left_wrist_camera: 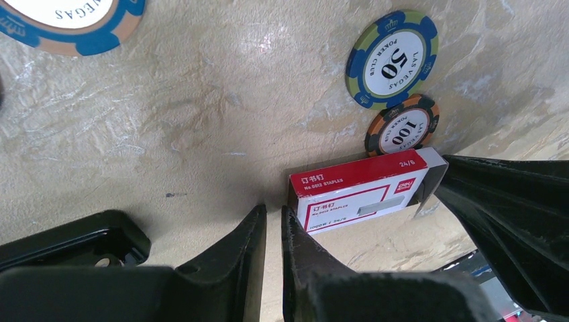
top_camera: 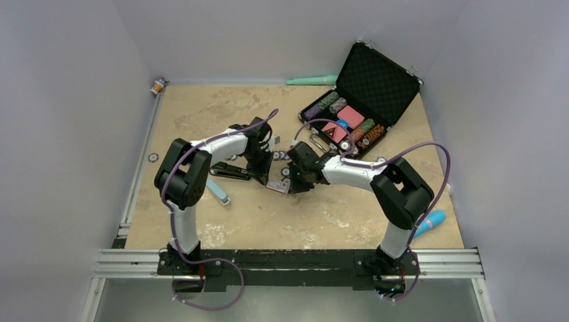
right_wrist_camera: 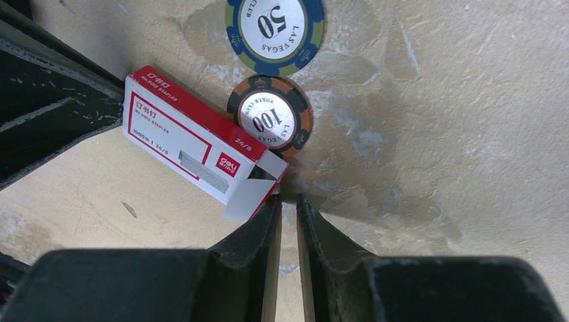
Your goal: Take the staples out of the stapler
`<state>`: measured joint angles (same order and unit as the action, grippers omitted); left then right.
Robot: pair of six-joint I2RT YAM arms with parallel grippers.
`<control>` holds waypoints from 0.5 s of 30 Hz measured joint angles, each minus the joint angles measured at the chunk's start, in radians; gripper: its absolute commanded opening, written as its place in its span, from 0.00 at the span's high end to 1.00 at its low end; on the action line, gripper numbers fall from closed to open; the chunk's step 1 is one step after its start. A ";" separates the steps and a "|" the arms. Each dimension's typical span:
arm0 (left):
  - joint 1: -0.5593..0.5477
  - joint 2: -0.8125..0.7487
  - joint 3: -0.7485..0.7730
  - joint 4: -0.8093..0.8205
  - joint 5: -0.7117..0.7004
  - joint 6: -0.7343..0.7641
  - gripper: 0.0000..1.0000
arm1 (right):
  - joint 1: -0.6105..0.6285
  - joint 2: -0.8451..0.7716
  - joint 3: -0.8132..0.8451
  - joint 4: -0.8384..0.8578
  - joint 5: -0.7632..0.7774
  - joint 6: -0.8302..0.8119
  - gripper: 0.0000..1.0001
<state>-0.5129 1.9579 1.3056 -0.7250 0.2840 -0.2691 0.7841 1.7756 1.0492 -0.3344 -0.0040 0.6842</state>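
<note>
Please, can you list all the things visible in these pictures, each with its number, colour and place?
stapler: one, black, left of centre
staple box: one, red and white, centre, end flap open
50 chip: one, blue-green, just past the box
100 chip: one, orange-black, right beside the box
third chip: one, blue-tan, apart from the other two
case: one, black, open, far right, holds chip stacks and red cards
block: one, pale blue, beside the stapler, nearer side
tube: one, mint green, far edge
cylinder: one, light blue, right edge
left claw: black, nearly shut, nothing in it
right claw: black, nearly shut, nothing in it
</note>
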 measured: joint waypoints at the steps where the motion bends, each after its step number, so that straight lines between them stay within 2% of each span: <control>1: 0.000 0.000 0.000 0.000 0.000 0.000 0.82 | 0.000 0.000 0.000 0.002 -0.005 -0.003 0.81; 15: -0.002 0.007 0.003 0.006 0.017 -0.001 0.82 | 0.000 0.022 0.020 0.013 -0.042 -0.029 0.82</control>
<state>-0.5152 1.9652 1.3090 -0.7193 0.3012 -0.2699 0.7841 1.7977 1.0691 -0.3218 -0.0460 0.6552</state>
